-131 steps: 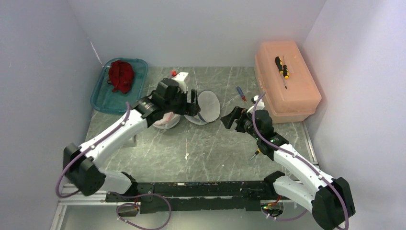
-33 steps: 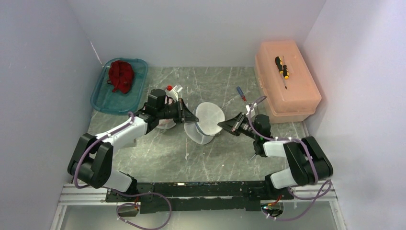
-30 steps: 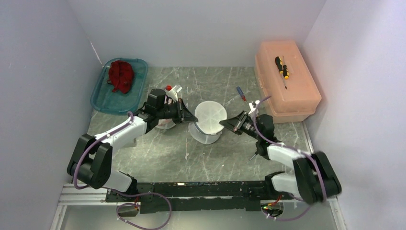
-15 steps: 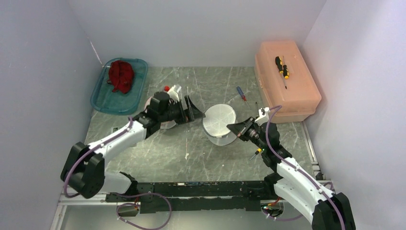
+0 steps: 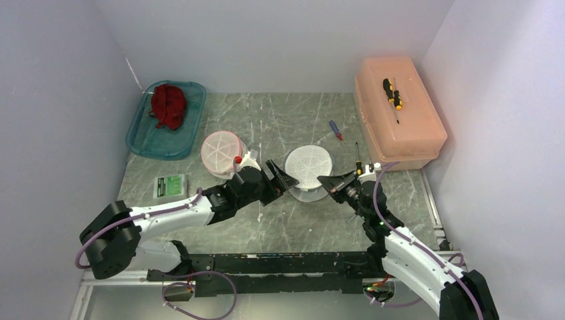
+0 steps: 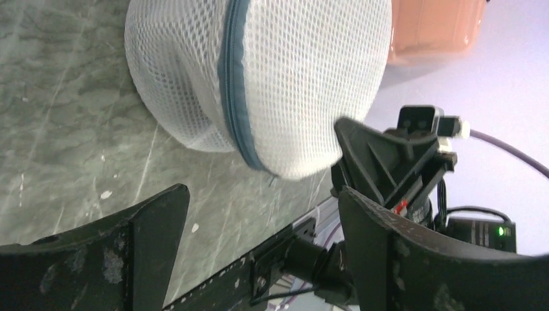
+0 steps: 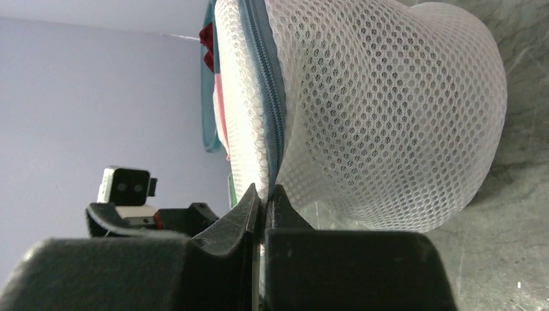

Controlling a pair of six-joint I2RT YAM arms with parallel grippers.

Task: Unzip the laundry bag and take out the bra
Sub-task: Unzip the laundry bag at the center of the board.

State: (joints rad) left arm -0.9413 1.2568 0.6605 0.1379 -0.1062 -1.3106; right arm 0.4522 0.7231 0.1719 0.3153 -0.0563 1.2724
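Note:
The white mesh laundry bag [image 5: 308,170] is a round dome on the table's middle, with a blue-grey zipper [image 6: 228,84] running round it. My right gripper [image 5: 322,179] is shut on the bag's edge at the zipper seam [image 7: 265,71], its tips [image 7: 264,191] pinching the mesh. My left gripper [image 5: 285,177] is open just left of the bag with nothing between its fingers [image 6: 162,220]. A second mesh bag [image 5: 220,151], tinted pink, stands further left. Whether a bra is inside the white bag I cannot tell.
A teal tray [image 5: 143,137] at the back left holds a red garment [image 5: 168,105]. A salmon box [image 5: 406,127] at the right carries a yellow-black screwdriver [image 5: 393,93]. Two small screwdrivers [image 5: 335,129] [image 5: 357,152] lie beside it. A green card [image 5: 170,185] lies at the left.
My left gripper opened, let go of the white bag and drew back toward the near edge. My right gripper pulled the bag rightward and nearer. The pink-tinted bag now stands uncovered.

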